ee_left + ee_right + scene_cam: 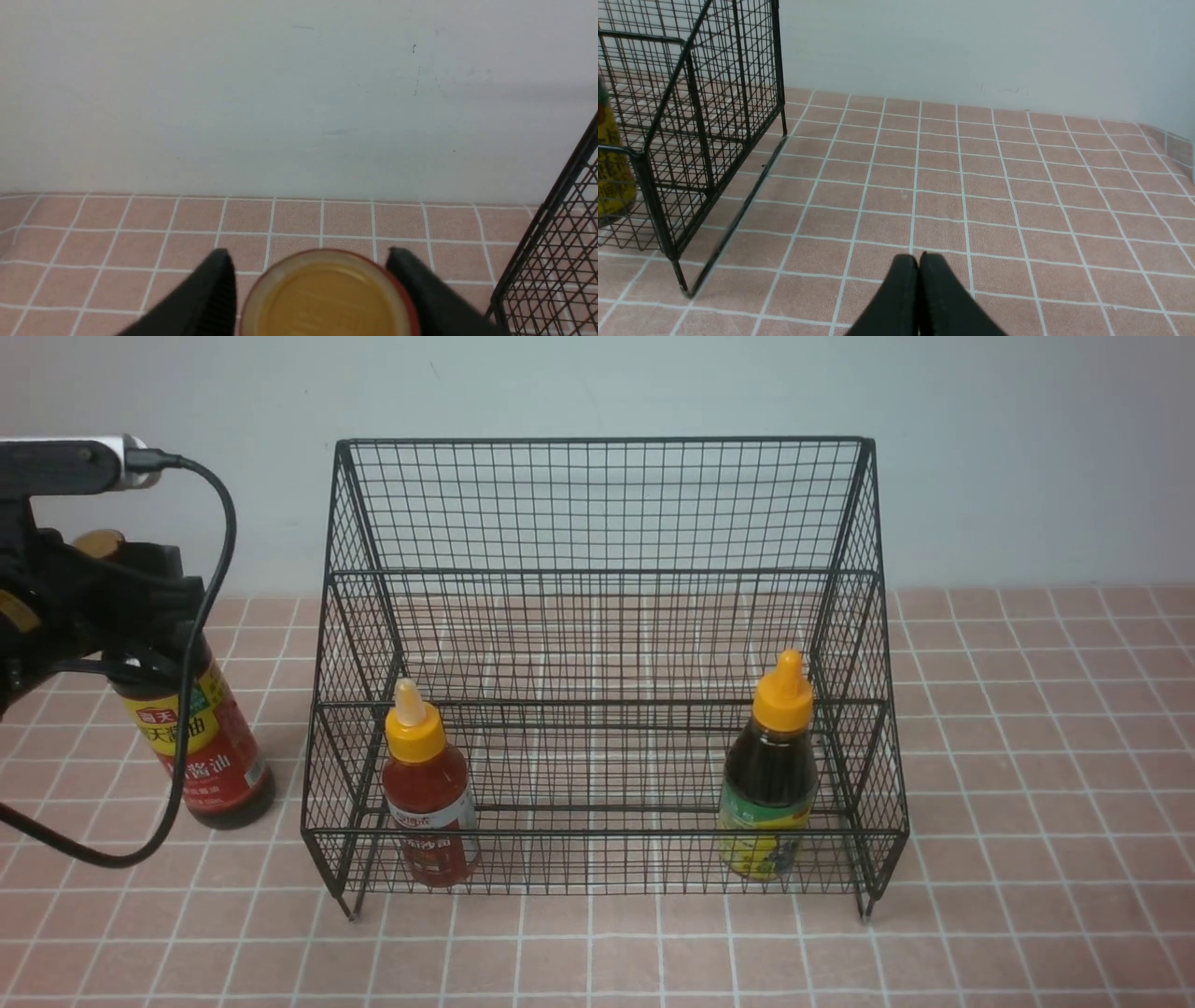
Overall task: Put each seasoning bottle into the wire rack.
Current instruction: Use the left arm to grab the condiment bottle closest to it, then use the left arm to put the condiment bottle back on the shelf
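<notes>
The left claw (309, 253) straddles the cap of the soy bottle (210, 747), and I cannot tell if it grips; the bottle stands on tiles (280, 943) just outside the left edge of the rack (597, 504). Inside, the red bottle (429, 803) stands front left and the orange-capped bottle (767, 784) front right, well apart. Right of the rack, the right claw (920, 255) is closed over open tiles.

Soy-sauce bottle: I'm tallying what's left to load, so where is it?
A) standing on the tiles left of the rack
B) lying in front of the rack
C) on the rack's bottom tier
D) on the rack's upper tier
A: the soy-sauce bottle stands on the tiled counter, outside the wire rack on its left side.
</notes>
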Available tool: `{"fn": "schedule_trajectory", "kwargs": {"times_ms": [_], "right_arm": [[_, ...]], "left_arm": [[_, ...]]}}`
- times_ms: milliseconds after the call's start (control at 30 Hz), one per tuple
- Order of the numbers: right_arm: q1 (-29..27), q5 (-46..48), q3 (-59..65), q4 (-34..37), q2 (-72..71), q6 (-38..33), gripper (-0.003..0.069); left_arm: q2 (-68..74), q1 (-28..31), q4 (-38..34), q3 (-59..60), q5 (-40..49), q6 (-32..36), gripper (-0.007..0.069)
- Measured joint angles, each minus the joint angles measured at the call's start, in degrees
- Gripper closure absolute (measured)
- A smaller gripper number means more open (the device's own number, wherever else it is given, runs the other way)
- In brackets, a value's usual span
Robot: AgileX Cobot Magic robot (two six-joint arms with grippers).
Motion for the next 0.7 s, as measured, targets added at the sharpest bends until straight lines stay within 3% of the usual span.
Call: {"fn": "schedule_trajectory", "kwargs": {"times_ms": [33,333,700], "right_arm": [[0.0,0.0,0.0,0.0,0.0,0.0,0.0671],[0.0,0.0,0.0,0.0,0.0,0.8,0.0671],[0.0,0.0,0.0,0.0,0.0,1.1,0.0671]], "left_arm": [[0.0,0.0,-0.2,-0.2,0.4,-0.5,0.0371],[-2.5,-0.1,0.0,-3.3,8.3,-0.4,0.0365],[-10.2,-6.1,2.8,-22.1,17.9,-0.2,0.0365]]}}
